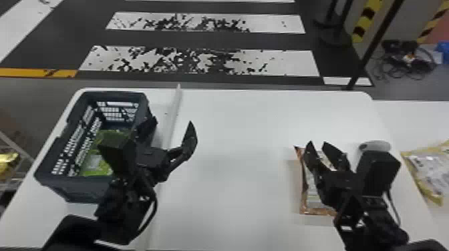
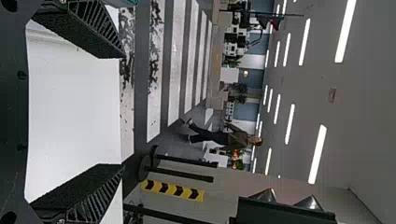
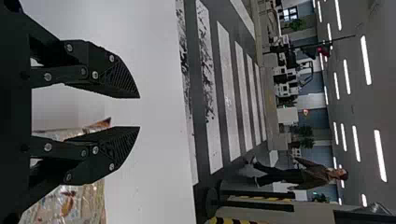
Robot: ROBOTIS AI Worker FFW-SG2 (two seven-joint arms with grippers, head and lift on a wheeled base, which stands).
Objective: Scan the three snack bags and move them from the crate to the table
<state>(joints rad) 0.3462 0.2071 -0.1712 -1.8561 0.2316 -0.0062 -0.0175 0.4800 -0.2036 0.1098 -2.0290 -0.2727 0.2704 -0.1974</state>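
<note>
A green snack bag [image 1: 97, 167] lies inside the dark crate [image 1: 56, 182] at the table's left. Between crate and table middle, my left gripper [image 1: 169, 132] is open with nothing held; its fingers spread wide around the left gripper's gap [image 2: 122, 111] in its wrist view. An orange-edged snack bag [image 1: 317, 202] rests on the table at right, partly hidden beneath my right gripper [image 1: 318, 144]. In its wrist view the right gripper [image 3: 139, 112] has an empty gap, and the orange-edged bag [image 3: 70, 205] is beside it. A yellow-edged bag [image 1: 429, 167] lies at the far right.
A long pale strip [image 1: 172, 116] runs along the white table [image 1: 234, 167] just right of the crate. A white rounded object [image 1: 376, 146] stands behind my right wrist. Beyond the table's back edge are a striped floor and a barrier post [image 1: 369, 53].
</note>
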